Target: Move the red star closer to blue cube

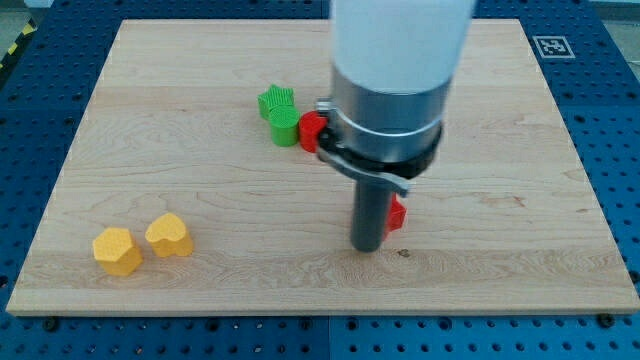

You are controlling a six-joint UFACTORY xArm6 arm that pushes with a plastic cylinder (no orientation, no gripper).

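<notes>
My tip (367, 247) rests on the wooden board (150, 150) just below the middle. A red block (398, 213) touches the rod's right side, mostly hidden, so its shape cannot be made out. A second red block (312, 130) sits higher up, at the left edge of the arm's body and partly hidden by it. Which of the two is the red star I cannot tell. No blue cube shows; the arm's wide body (395, 70) covers the top middle of the board.
A green star (277, 100) and a green block (285, 128) sit just left of the upper red block. Two yellow blocks (117, 250) (169, 234) lie at the bottom left. A black-and-white marker (549, 45) is at the top right corner.
</notes>
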